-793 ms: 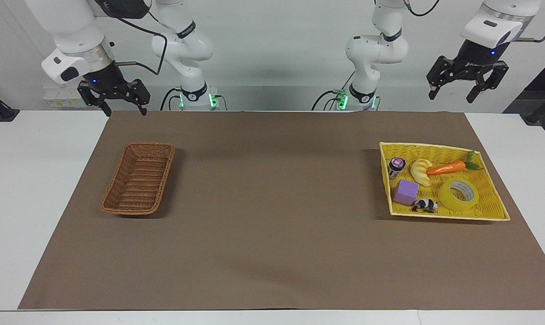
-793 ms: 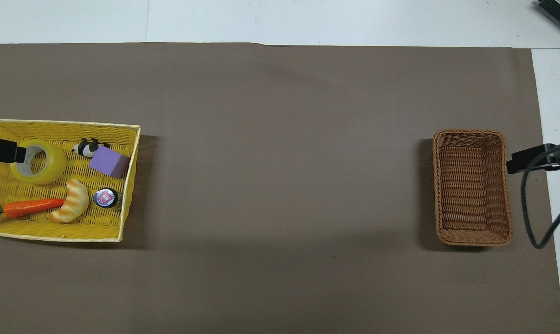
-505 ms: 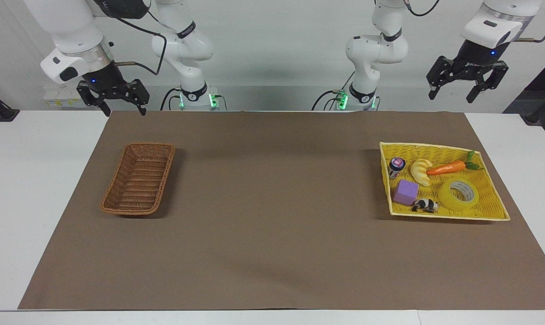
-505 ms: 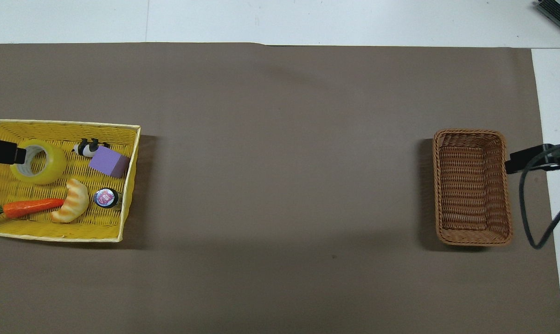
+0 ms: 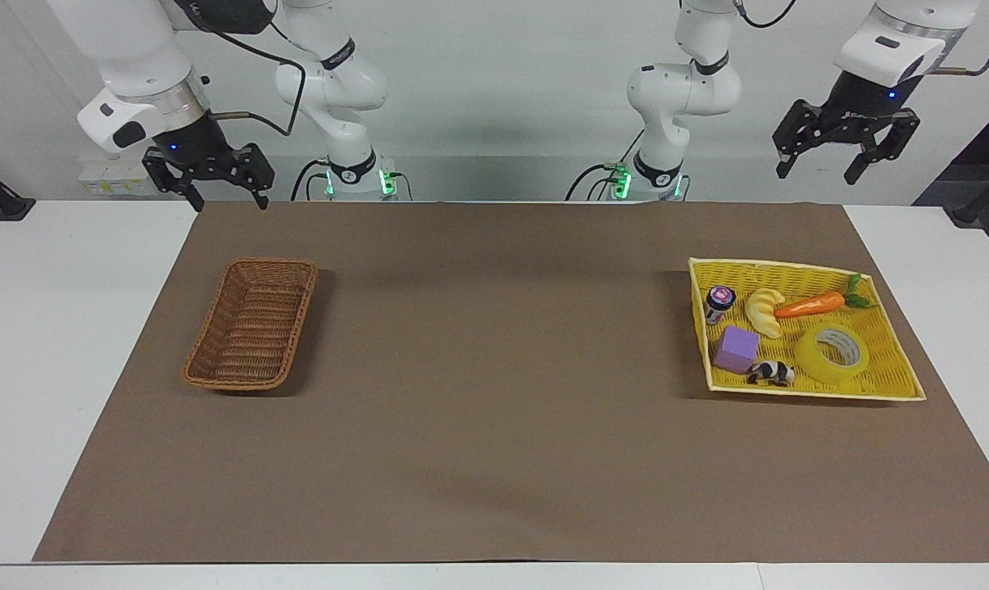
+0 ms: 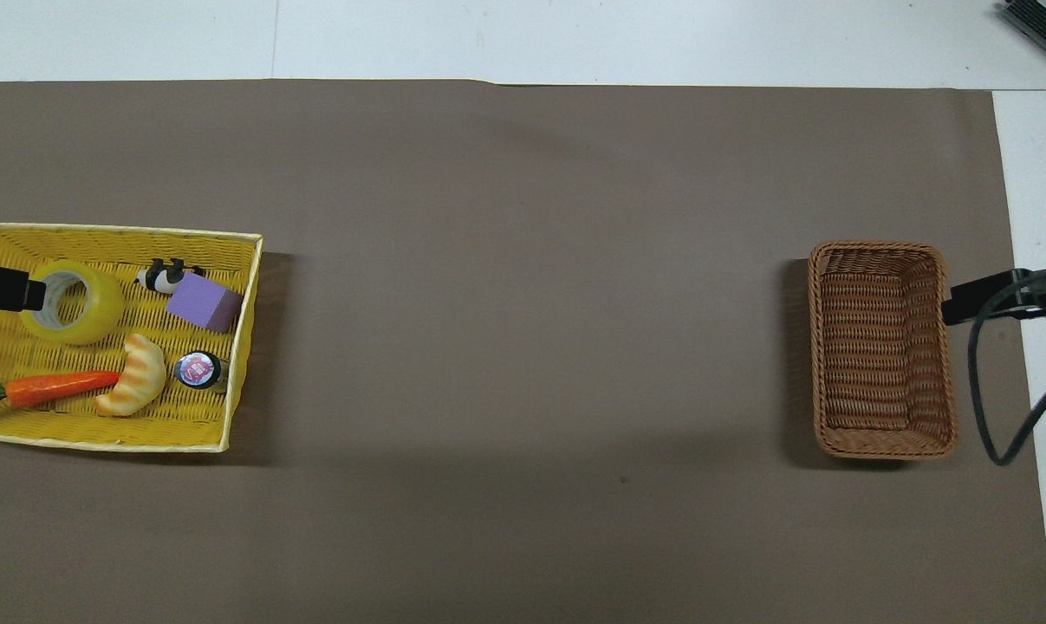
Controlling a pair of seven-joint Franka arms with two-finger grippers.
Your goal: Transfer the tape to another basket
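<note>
toward the left arm's end of the table, one tape (image 5: 832,355) lies flat in a yellow basket (image 5: 805,269), its hole facing up. it is a wide translucent yellow roll with a pale grey-white core, round, so it has no long axis to speak of. it sits in the part of the basket farther from the robots, beside one purple block (image 5: 736,348) and one small black-and-white animal figure (image 5: 771,374). nearer the robots in the same basket lie one orange carrot (image 5: 814,304), one pale banana-shaped toy (image 5: 764,311) and one small jar with a pink lid (image 5: 719,301).

one brown wicker basket (image 5: 252,322) stands toward the right arm's end of the brown mat (image 5: 494,426), well apart from the yellow one, its long axis running from the robots outward. nothing lies in it.

the left gripper (image 5: 848,160) hangs high over the table's edge at the robots' side of the yellow basket, fingers spread apart and holding nothing. the right gripper (image 5: 215,187) hangs high near the wicker basket, fingers likewise apart, holding nothing.
</note>
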